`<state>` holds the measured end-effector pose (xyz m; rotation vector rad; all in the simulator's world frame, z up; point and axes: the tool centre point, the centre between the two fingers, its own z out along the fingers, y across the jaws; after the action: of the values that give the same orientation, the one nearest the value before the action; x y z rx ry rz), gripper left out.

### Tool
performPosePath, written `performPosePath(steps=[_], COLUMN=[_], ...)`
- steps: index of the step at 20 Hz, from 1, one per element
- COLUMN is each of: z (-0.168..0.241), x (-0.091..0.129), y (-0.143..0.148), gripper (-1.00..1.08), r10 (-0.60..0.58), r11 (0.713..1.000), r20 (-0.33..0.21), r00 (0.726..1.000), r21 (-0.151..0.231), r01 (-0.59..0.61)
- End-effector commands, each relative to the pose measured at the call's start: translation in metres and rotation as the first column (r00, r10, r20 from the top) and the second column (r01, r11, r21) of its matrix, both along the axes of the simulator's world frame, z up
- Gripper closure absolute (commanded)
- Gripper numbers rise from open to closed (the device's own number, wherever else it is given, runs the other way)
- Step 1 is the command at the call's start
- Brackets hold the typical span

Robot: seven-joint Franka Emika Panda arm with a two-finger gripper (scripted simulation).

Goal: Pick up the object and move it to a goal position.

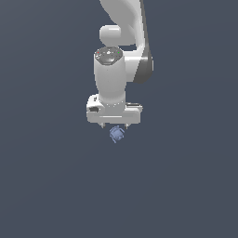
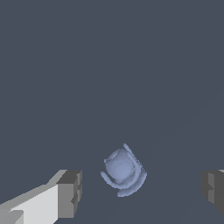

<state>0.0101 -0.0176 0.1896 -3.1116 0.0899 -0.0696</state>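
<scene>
The object [image 1: 116,134] is a tiny periwinkle-blue, knobbly round lump on the dark grey floor, showing just below the white hand in the exterior view. In the wrist view the object [image 2: 122,171] lies between the two grey fingers, closer to one finger [image 2: 70,194] than to the other finger [image 2: 213,189], touching neither. My gripper [image 2: 141,192] is open wide with the lump below the fingertips. In the exterior view my gripper [image 1: 114,126] points straight down over the lump, and its fingertips barely show under the hand.
A flat, uniform dark grey surface [image 1: 186,186] fills both views. The white arm [image 1: 125,28] rises from the hand toward the top of the exterior view. No other objects or edges show.
</scene>
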Motion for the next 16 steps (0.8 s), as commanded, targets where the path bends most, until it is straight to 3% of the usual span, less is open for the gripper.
performPosePath(steps=[1, 10, 16], z=[-0.003, -0.027, -0.052], x=[-0.001, -0.013, -0.026], y=[0.000, -0.001, 0.000], gripper=[-0.92, -0.92, -0.92], r10=[0.017, 0.163, 0.322], r11=[1.000, 0.986, 0.946], r20=[-0.001, -0.011, -0.023], r00=[1.000, 0.987, 0.946], r21=[-0.002, -0.017, -0.027], r01=[-0.017, -0.163, -0.323])
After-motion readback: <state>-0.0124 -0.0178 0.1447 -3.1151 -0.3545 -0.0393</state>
